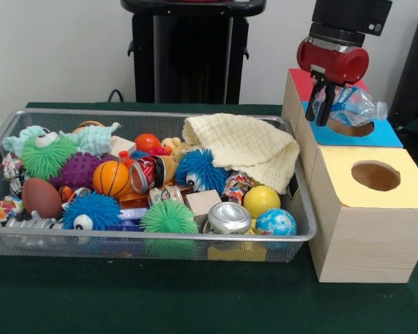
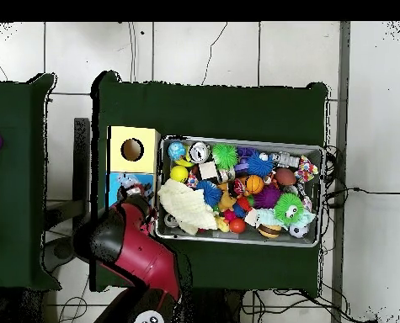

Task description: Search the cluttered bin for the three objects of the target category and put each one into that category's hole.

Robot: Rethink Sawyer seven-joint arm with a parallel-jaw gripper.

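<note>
The wire mesh bin [image 1: 160, 113] is full of toys and also shows in the overhead view [image 2: 241, 140]. My gripper [image 1: 321, 106] hangs over the blue-topped wooden box [image 1: 383, 136], to the right of the bin. Its fingers are close together on the left end of a clear plastic bottle [image 1: 357, 106] with a blue label. The bottle sits just above the hole [image 1: 355, 129] in the blue top. In the overhead view the bottle is held above the blue top, by the arm's end. I cannot pick out any other bottle with a blue label in the bin.
A yellow-topped box [image 1: 376, 202] with a round hole [image 1: 375, 175] stands nearer the camera, and a red-topped one [image 1: 301, 81] behind. A cream cloth [image 1: 247, 147] covers the bin's right rear corner. Spiky balls, a small basketball [image 1: 111, 178] and drink cans [image 1: 229, 217] fill the bin.
</note>
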